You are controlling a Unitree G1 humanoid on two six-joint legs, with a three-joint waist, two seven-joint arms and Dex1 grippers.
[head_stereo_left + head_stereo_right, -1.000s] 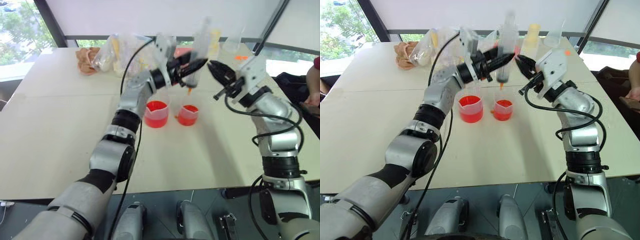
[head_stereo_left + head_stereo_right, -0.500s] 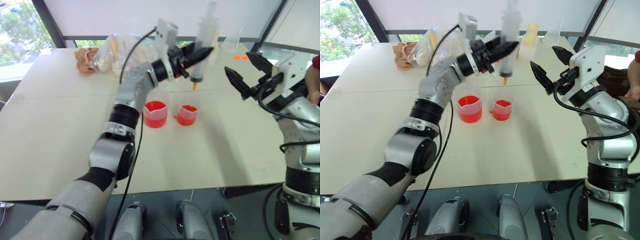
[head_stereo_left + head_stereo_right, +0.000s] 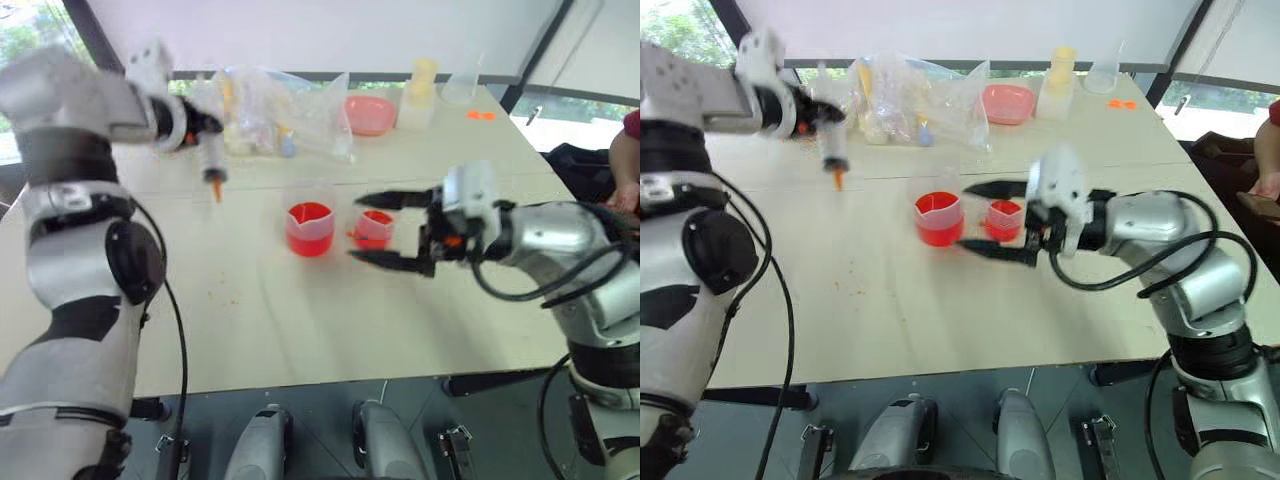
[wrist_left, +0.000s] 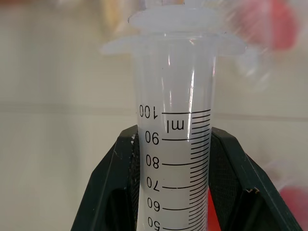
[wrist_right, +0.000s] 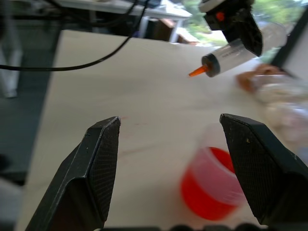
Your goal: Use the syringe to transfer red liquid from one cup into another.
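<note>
Orange-tipped clear syringe, black marks

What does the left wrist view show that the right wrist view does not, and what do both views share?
Left wrist view alone: the black graduation marks and the flange of the syringe, seen close, clamped between the left end effector fingers. Right wrist view alone: the syringe's orange tip, the open right end effector, and the larger beaker with red liquid on the table. Shared: the syringe in the left end effector's grip, and the pale table.
</note>
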